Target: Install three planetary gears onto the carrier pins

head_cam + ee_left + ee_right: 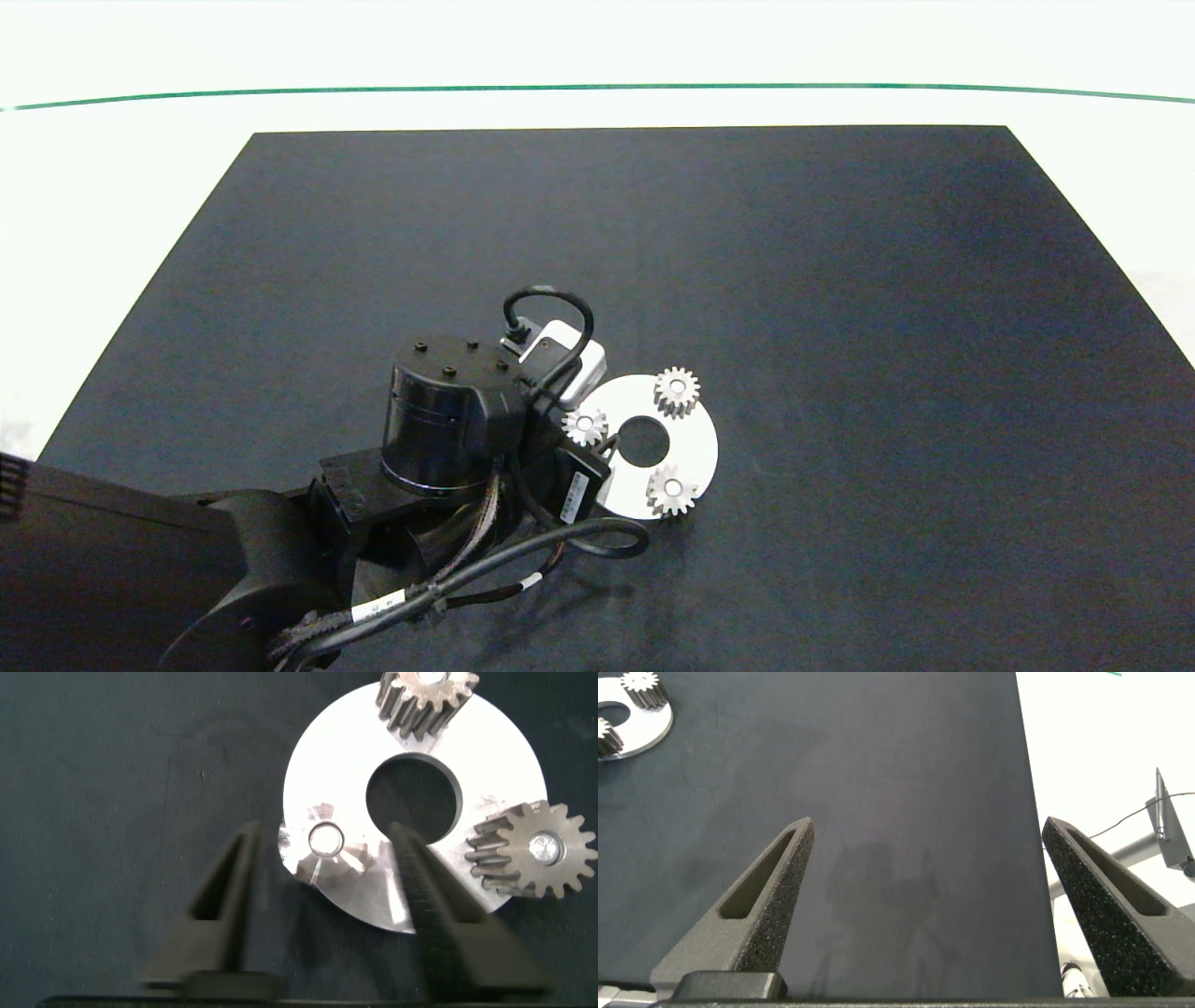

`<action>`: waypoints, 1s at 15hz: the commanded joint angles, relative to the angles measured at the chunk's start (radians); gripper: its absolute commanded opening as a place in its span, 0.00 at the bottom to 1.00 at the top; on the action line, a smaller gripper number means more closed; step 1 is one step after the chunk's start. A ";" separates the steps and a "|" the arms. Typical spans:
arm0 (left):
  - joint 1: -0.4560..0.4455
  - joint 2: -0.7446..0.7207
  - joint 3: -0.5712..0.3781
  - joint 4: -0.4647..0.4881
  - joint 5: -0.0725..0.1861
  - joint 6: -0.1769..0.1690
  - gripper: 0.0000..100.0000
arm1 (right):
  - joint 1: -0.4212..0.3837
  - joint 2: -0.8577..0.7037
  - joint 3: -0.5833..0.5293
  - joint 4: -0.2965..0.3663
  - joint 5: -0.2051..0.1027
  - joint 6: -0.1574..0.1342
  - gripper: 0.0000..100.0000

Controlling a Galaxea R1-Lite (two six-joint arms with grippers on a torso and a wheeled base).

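The white carrier disc (689, 446) lies on the black mat, and three planetary gears sit on it, each with a carrier pin's pale top showing in its centre hole. One gear (677, 390) is at the far side, one (671, 490) at the near side and one (585, 427) at the left rim. My left gripper (325, 831) hangs open over that left gear (325, 842), one finger on each side, apart from it. The other two gears (425, 700) (528, 849) show beside it. My right gripper (930, 826) is open over bare mat, far from the disc (640, 723).
The left arm (448, 420) and its cables (560, 546) cover the disc's left edge in the head view. The mat's right edge (1032, 859) runs past my right gripper, with white floor beyond. The right arm is outside the head view.
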 commanded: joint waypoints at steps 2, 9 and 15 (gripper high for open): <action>0.002 -0.026 0.003 0.004 0.002 0.001 1.00 | 0.001 0.004 0.000 0.002 -0.002 -0.002 1.00; 0.007 -0.566 -0.072 0.599 0.003 -0.010 1.00 | 0.001 0.185 -0.140 -0.003 -0.001 0.000 1.00; 0.420 -1.095 -0.023 0.963 0.000 -0.013 1.00 | -0.103 0.313 -0.172 -0.003 -0.001 0.017 1.00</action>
